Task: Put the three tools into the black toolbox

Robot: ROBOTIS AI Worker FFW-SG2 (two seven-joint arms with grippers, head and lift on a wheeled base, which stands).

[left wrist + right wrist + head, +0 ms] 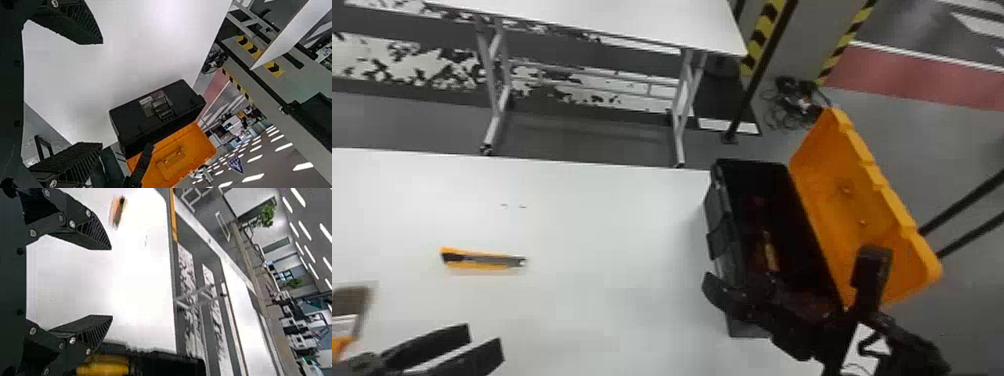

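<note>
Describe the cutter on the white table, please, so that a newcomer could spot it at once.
On the near white table, the open black toolbox stands at the right. Well to its left lies the cutter, slim, flat, orange and black. Unlike the brush-like tool farther left, also part orange, it has no broad brown head.

The black toolbox point(131, 123) looks matt plastic; its orange lid point(837, 182), smooth plastic; the tabletop point(612, 225), smooth.
</note>
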